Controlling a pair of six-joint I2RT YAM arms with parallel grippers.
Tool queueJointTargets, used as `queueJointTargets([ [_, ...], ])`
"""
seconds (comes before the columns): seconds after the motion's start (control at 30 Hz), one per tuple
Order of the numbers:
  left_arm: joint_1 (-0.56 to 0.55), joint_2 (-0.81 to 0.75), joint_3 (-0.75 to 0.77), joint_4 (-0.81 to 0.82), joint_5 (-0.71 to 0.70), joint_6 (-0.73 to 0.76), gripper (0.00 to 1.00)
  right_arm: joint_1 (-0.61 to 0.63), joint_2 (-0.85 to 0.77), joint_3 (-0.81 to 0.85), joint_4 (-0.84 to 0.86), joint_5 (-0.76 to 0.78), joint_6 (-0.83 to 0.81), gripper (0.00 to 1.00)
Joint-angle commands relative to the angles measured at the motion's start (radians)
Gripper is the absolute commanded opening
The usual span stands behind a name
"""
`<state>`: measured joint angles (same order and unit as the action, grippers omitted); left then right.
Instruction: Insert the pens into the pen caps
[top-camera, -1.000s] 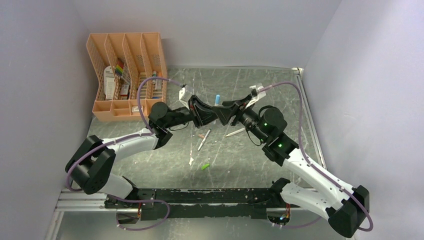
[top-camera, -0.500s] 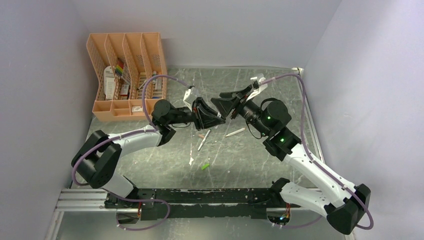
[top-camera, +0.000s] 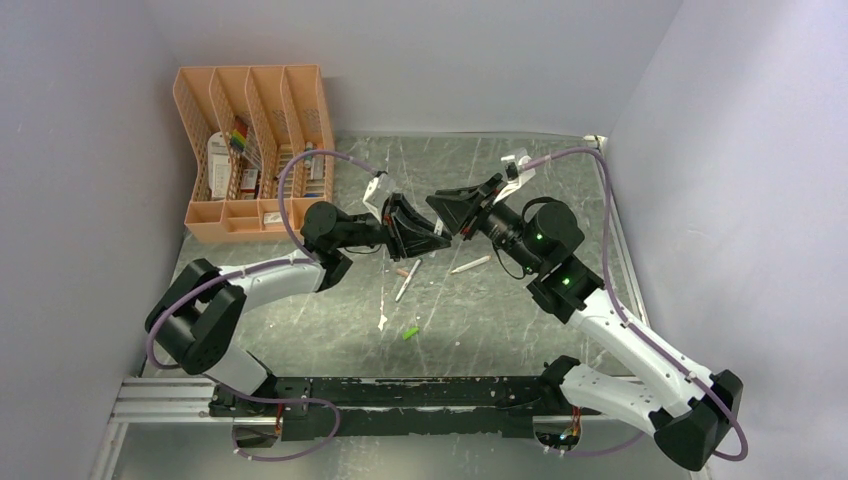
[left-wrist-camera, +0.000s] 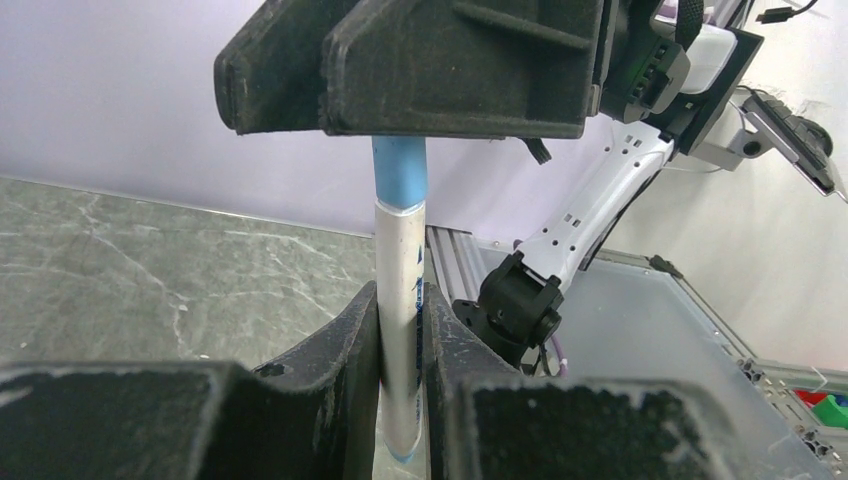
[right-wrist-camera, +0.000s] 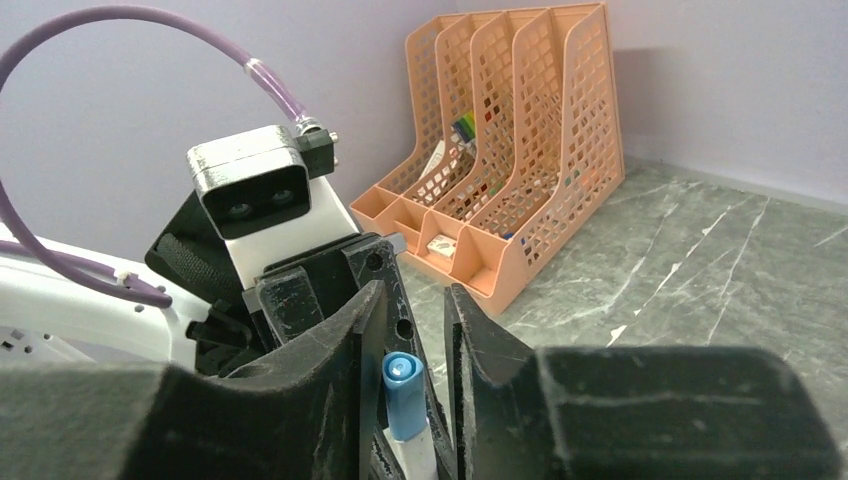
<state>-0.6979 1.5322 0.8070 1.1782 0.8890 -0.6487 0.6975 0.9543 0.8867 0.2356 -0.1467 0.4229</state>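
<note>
- Gripping a white pen (left-wrist-camera: 398, 260) by its barrel, the left gripper (left-wrist-camera: 400, 335) has its jaws clamped tight on it and holds it clear of the table (top-camera: 330, 320), near the middle of the workspace.
- A blue cap (left-wrist-camera: 400, 170) sits on the pen's upper end. In the left wrist view, its top is hidden behind the right gripper (right-wrist-camera: 415, 300).
- The right gripper's jaws stand narrowly parted around the blue cap. Its own camera shows a slit of space between the cap and one finger (right-wrist-camera: 480, 350).
- A second pen (top-camera: 407, 283) lies on the table on the arm-base side of the two grippers, with an orange-pink cap (top-camera: 403, 270) just beside its far end.
- A third pen (top-camera: 470, 264) lies near it, towards the right arm.
- A green cap (top-camera: 410, 332) lies alone, closer to the arm bases.
- A peach mesh organiser (top-camera: 255, 120) stands in the far left corner, against the wall.
</note>
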Motion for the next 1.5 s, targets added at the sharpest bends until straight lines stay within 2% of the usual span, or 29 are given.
queueJointTargets([
  [0.0,0.002,0.022,0.034,0.109,0.035,-0.042,0.07,0.002,-0.021,-0.012,0.005,-0.012,-0.001,0.28],
  [0.17,0.003,0.033,0.036,0.126,0.036,-0.057,0.07,0.002,-0.021,-0.007,-0.010,-0.017,-0.003,0.26],
  [0.4,0.004,0.081,0.046,0.258,0.049,-0.162,0.07,0.001,-0.023,-0.015,-0.019,-0.024,0.000,0.26],
  [0.6,0.005,0.042,0.033,0.182,0.015,-0.107,0.07,0.001,-0.028,-0.021,-0.019,-0.024,0.003,0.00],
  [0.8,0.004,0.009,0.039,0.135,-0.026,-0.083,0.07,0.002,-0.025,-0.042,-0.010,-0.033,0.011,0.00],
  [1.0,0.005,-0.029,0.065,-0.006,-0.101,-0.008,0.07,0.002,-0.034,-0.064,-0.039,-0.031,0.007,0.00],
  [1.17,0.007,-0.019,0.130,-0.090,-0.088,0.014,0.07,0.002,-0.039,-0.075,-0.067,-0.057,-0.001,0.00],
  [1.47,0.039,0.008,0.214,-0.061,-0.052,-0.072,0.07,0.003,-0.055,-0.122,-0.130,-0.127,0.000,0.00],
])
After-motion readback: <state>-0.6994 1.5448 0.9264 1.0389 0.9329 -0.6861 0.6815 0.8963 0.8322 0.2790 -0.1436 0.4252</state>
